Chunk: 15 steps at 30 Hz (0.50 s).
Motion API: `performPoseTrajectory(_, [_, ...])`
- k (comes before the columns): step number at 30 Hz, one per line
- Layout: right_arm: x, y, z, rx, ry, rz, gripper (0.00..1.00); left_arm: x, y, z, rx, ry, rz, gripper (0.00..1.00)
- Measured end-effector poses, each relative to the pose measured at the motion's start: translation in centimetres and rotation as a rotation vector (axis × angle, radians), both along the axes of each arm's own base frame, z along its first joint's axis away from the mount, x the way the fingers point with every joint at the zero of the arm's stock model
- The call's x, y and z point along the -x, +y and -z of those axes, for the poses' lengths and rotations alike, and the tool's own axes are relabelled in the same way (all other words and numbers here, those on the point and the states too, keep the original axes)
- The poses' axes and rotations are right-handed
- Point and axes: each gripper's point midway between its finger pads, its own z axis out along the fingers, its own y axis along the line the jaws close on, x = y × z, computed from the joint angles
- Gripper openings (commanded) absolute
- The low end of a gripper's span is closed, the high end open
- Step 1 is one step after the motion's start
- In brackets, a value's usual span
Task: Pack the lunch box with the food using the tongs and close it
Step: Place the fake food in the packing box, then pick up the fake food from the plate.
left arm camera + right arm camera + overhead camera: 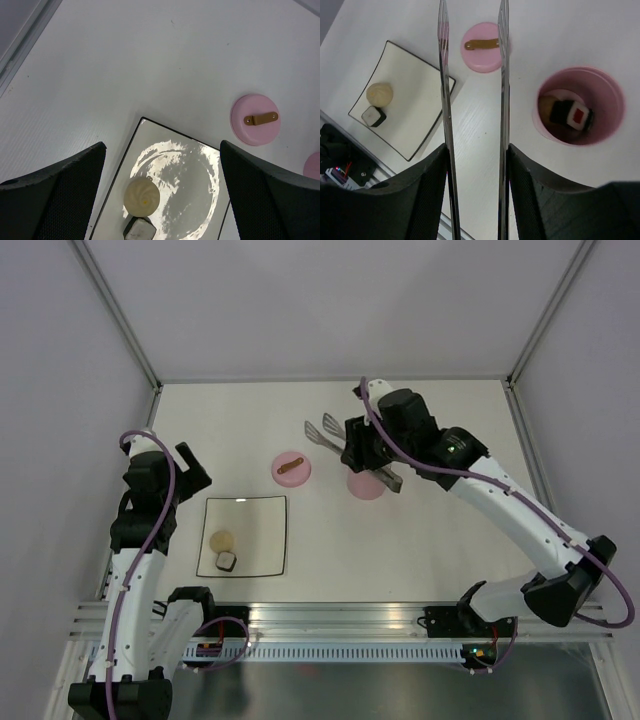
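My right gripper point(476, 150) holds the silver tongs point(445, 100), a finger pressed on each arm. The tongs' arms stand apart with nothing between them, tips point(320, 430) out past the pink lunch box point(366, 483). The lunch box point(615, 100) stands open with food in it, a red-centred roll point(572, 114) on top. Its pink lid point(292, 467) lies flat to its left. On the white plate point(265, 515) sit a beige ball point(221, 540) and a black-and-white roll point(227, 561). My left gripper point(162, 150) hangs open off the plate's back left corner.
Grey walls and metal frame rails close off the table on the left, back and right. The arm bases and a slotted rail point(350, 650) line the near edge. The lid point(255, 120) lies between the plate and the lunch box.
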Motion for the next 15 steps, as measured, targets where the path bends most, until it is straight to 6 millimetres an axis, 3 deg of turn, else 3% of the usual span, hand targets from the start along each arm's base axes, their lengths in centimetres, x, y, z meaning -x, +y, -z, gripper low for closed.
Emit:
performPoseTrajectory(4, [1.8, 5.3, 1.5, 0.007, 0.005, -0.149, 0.54, 0.1, 0.3, 0.0, -0.009, -0.001, -0.015, 1.0])
performPoseTrajectory(8, [4.6, 9.9, 4.5, 0.01, 0.021, -0.303, 0.54, 0.2, 0.7, -0.2, -0.019, -0.005, -0.033, 1.0])
performPoseTrajectory(15, [10.2, 14.2, 8.4, -0.005, 0.019, -0.53, 0.53, 0.8, 1.7, -0.7, -0.049, -0.022, -0.084, 1.0])
